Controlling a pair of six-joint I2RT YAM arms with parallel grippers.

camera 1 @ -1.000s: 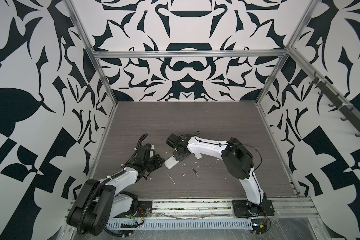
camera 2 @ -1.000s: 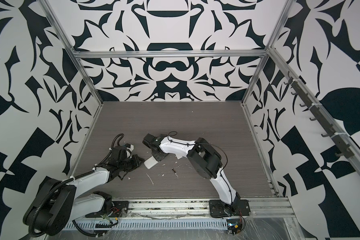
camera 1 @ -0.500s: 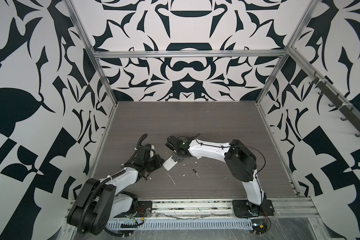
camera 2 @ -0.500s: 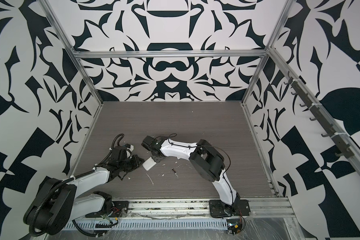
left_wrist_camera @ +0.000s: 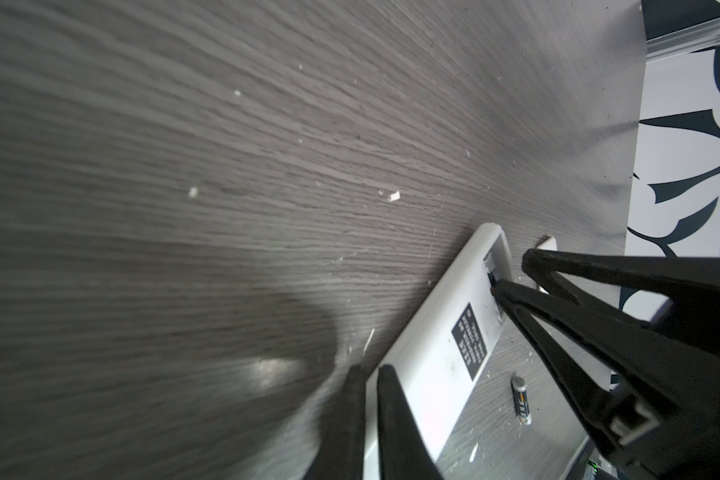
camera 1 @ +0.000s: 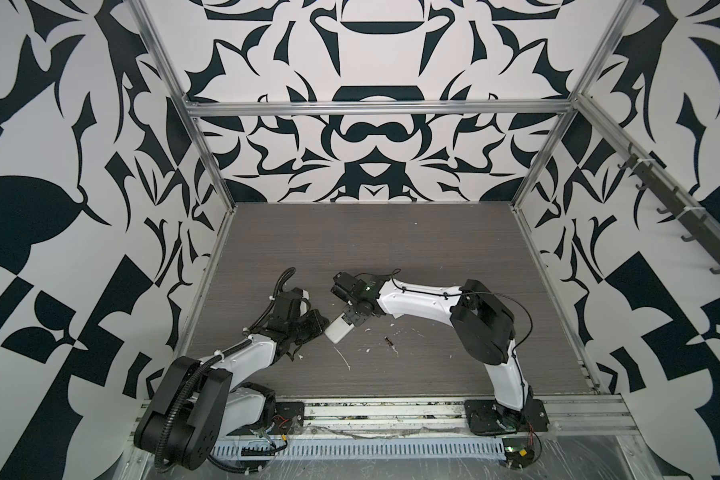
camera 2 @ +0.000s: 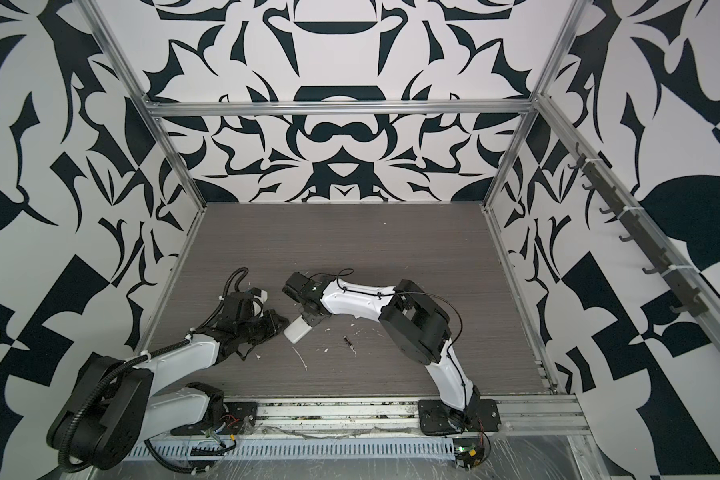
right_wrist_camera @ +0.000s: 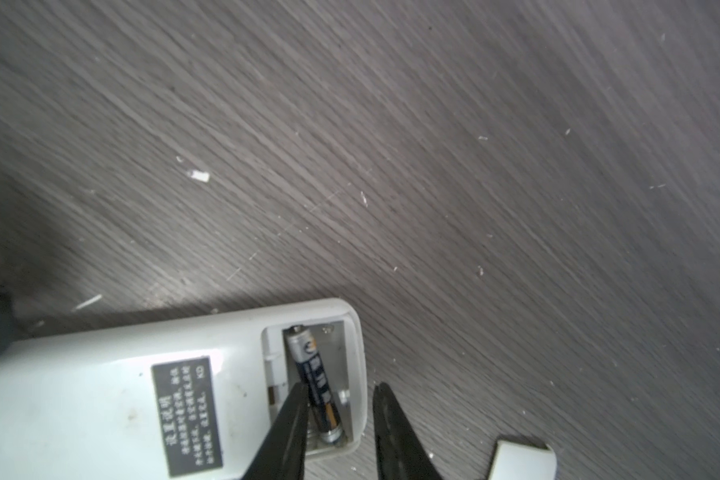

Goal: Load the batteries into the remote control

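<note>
Jaws of our right gripper (right_wrist_camera: 341,388) had parted above the remote (right_wrist_camera: 100,395), leaving one battery (right_wrist_camera: 314,382) in its bay (right_wrist_camera: 344,357); our left gripper (left_wrist_camera: 368,370) stayed closed at the remote's other end. If only half-seated, that battery might spring out.

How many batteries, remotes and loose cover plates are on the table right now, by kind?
Batteries: 2 (battery in the compartment, loose battery)
Remote control: 1
Cover plate: 1
Total: 4
</note>
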